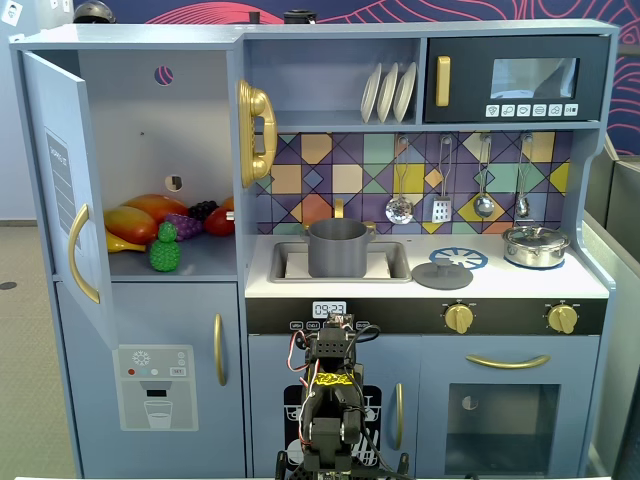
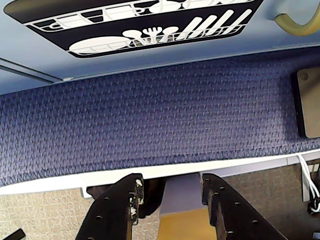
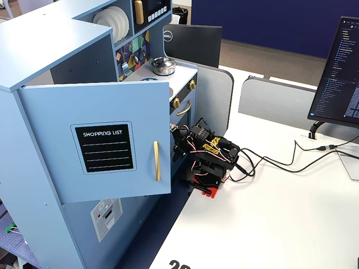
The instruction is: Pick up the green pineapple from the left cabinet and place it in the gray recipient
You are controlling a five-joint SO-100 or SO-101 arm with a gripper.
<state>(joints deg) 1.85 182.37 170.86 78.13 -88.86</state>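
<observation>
Right now the arm (image 1: 330, 400) sits folded low in front of the toy kitchen, its jaws parted a moderate way and holding nothing, pointing down at the blue carpet (image 2: 150, 125) in the wrist view. The green pineapple (image 1: 165, 250) stands upright at the front of the shelf in the left cabinet (image 1: 150, 150), whose door (image 1: 70, 190) hangs wide open; other toy fruit (image 1: 150, 218) lies just behind it. It looks like light, hollow plastic, stiff and bumpy, so I would expect the knobbly body to give better purchase than the thin leafy top. The gray recipient (image 1: 338, 248) waits in the sink, open-topped and well apart from the fruit. In a fixed view the arm is mounted at the edge of a white desk (image 3: 269, 224), with a monitor (image 3: 336, 67) and cables beside it.
</observation>
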